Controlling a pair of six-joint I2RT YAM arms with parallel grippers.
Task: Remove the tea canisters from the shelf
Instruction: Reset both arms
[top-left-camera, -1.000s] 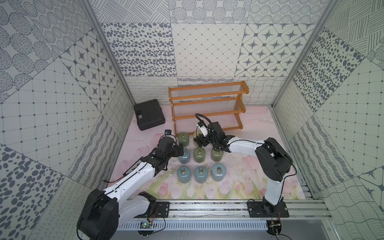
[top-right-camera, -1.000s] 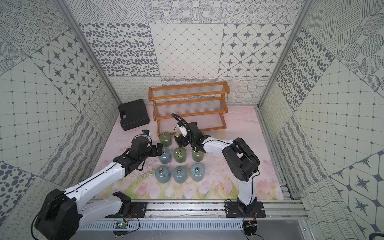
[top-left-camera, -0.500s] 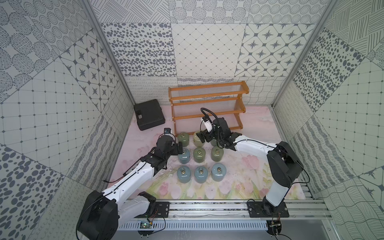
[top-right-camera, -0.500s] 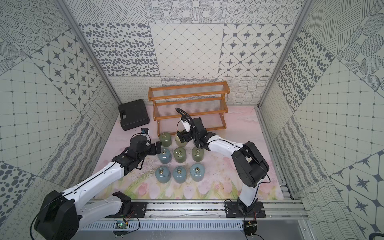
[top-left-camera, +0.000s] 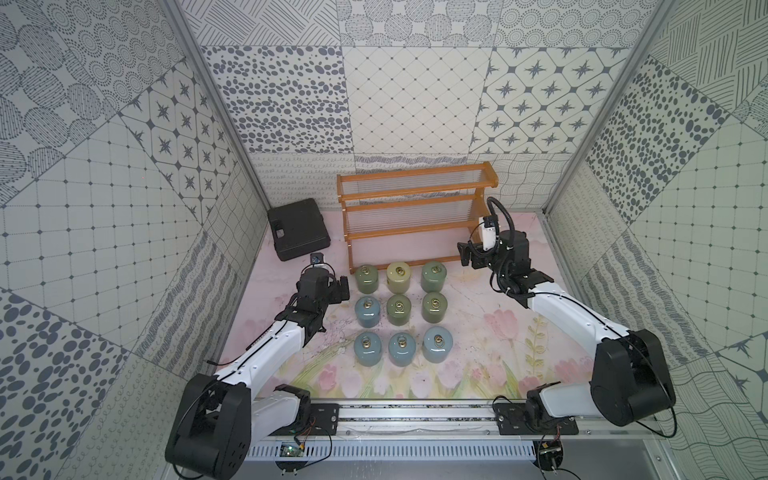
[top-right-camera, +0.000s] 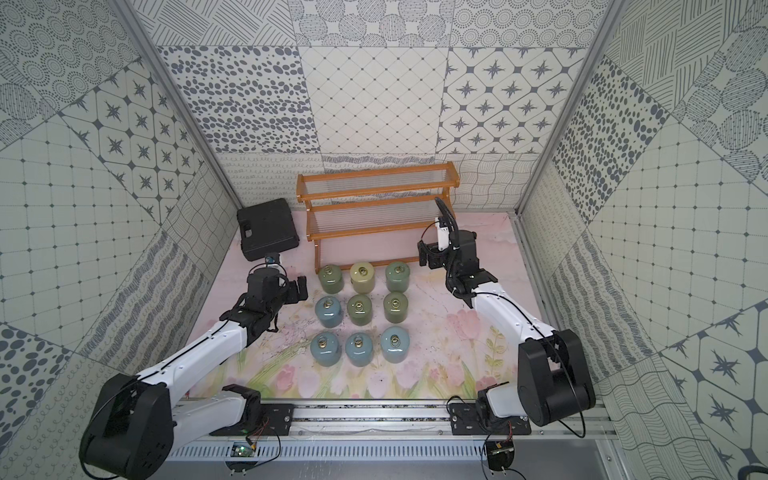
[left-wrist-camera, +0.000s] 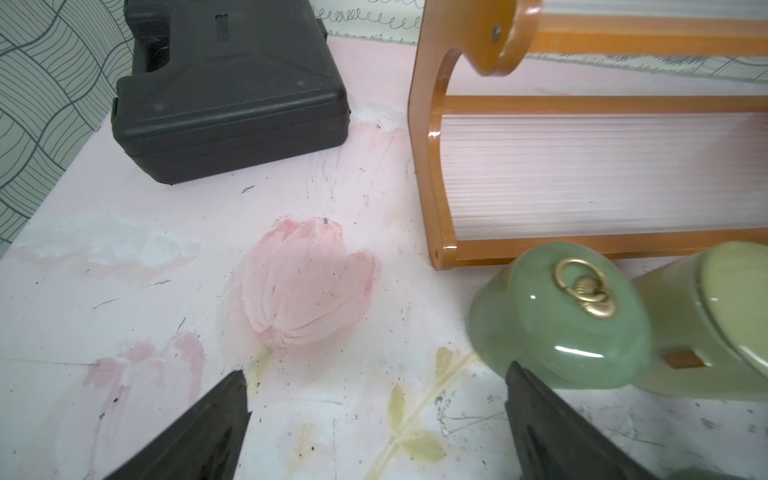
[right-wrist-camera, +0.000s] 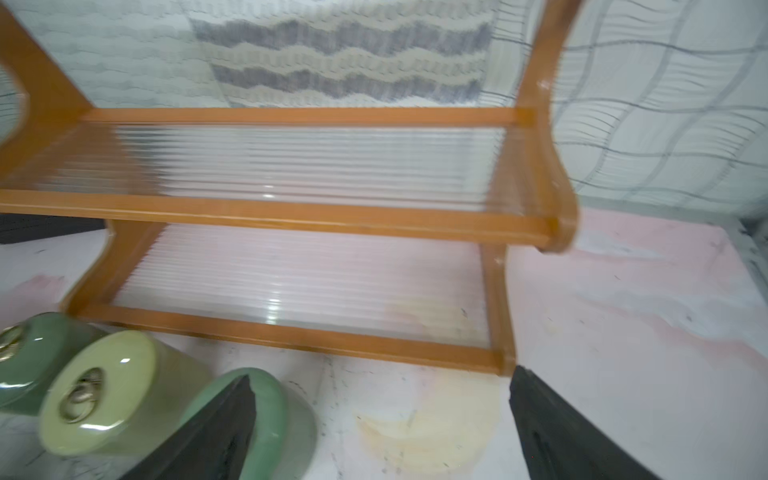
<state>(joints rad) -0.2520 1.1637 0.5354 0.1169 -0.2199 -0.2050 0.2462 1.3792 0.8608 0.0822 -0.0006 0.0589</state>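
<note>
Several tea canisters stand upright on the table in three rows of three, in front of the shelf (top-left-camera: 415, 195) (top-right-camera: 374, 195), whose tiers hold nothing. The back row has a green canister (top-left-camera: 367, 279), a pale yellow-green one (top-left-camera: 399, 278) and another green one (top-left-camera: 433, 276). My left gripper (top-left-camera: 343, 288) (left-wrist-camera: 378, 424) is open and empty, just left of the back-left green canister (left-wrist-camera: 557, 316). My right gripper (top-left-camera: 465, 254) (right-wrist-camera: 378, 424) is open and empty, off to the right of the back-right green canister (right-wrist-camera: 274, 411).
A flat black case (top-left-camera: 298, 228) (left-wrist-camera: 232, 91) lies left of the shelf against the wall. Patterned walls close in three sides. The arms' rail (top-left-camera: 415, 415) runs along the front edge.
My right gripper has opened and drawn back to the right, away from the pale yellow-green canister in the back row. The left arm has drawn back a little to the left, away from the canisters.
</note>
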